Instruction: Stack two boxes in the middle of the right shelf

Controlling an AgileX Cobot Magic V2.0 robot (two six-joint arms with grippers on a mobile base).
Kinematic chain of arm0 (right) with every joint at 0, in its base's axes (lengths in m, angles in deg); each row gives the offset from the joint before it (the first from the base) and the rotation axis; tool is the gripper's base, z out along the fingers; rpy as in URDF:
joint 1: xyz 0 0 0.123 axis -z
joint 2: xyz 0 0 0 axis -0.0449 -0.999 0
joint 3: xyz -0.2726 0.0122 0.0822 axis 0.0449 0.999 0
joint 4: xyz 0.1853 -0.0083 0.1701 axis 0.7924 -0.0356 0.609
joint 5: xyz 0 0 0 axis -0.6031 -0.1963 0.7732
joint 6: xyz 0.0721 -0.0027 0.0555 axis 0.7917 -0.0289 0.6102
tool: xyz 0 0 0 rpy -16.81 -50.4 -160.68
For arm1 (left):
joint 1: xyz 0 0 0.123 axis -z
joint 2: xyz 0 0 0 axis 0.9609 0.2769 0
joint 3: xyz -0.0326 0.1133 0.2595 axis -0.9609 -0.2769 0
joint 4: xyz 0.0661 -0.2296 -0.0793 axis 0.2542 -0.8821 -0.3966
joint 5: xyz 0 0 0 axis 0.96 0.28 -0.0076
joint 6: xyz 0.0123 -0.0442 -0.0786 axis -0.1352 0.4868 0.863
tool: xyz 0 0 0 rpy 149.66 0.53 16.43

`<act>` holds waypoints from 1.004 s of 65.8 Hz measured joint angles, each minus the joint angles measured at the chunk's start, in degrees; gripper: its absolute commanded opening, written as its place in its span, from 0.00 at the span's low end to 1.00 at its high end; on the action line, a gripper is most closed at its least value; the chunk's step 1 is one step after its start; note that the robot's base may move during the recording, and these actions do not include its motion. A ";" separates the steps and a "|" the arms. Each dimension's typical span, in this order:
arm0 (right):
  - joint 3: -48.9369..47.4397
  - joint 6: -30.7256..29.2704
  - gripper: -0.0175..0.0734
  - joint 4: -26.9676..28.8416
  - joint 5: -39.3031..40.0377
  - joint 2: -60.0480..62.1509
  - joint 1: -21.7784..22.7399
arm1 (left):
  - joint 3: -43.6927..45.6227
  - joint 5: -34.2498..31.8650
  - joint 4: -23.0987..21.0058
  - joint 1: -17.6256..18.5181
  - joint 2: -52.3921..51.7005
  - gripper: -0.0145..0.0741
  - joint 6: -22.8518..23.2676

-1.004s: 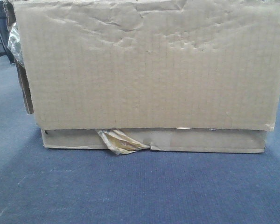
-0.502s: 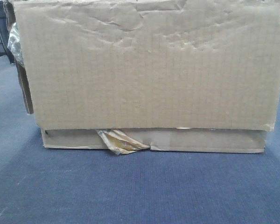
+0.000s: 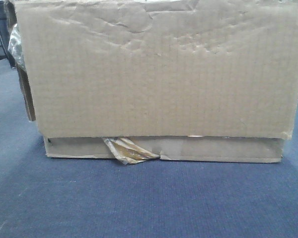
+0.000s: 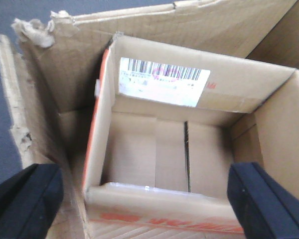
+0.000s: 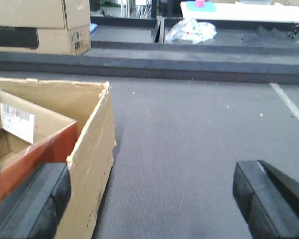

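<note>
A wide brown corrugated box (image 3: 159, 74) with a wrinkled face and a scrap of yellowish tape (image 3: 129, 150) stands on blue carpet and fills the front view. From above, in the left wrist view, it is open with torn flaps (image 4: 45, 89). A pale carton with red print and a barcode label (image 4: 164, 79) sits inside it. My left gripper (image 4: 144, 199) is open above that carton's near wall, one finger on each side, holding nothing. My right gripper (image 5: 149, 194) is open and empty, straddling the brown box's right wall (image 5: 92, 164). The shelf is out of view.
Blue-grey carpet (image 5: 189, 129) stretches to the right of the box. Farther off are a low dark step (image 5: 189, 69), stacked cartons (image 5: 40, 25) at the back left, a crumpled plastic bag (image 5: 192, 31) and a white table (image 5: 239, 10).
</note>
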 measured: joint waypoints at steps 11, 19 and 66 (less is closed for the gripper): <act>-2.27 0.00 0.81 0.00 -3.05 -0.53 0.00 | 0.00 2.87 4.90 0.00 -4.59 0.81 0.00; -8.10 0.00 0.81 0.00 -6.95 -3.41 -0.38 | 0.00 5.25 7.94 -0.48 -7.59 0.81 -1.01; -35.97 0.00 0.81 1.26 -33.47 -42.35 -10.59 | -23.14 6.08 0.82 -6.81 -14.15 0.81 -4.41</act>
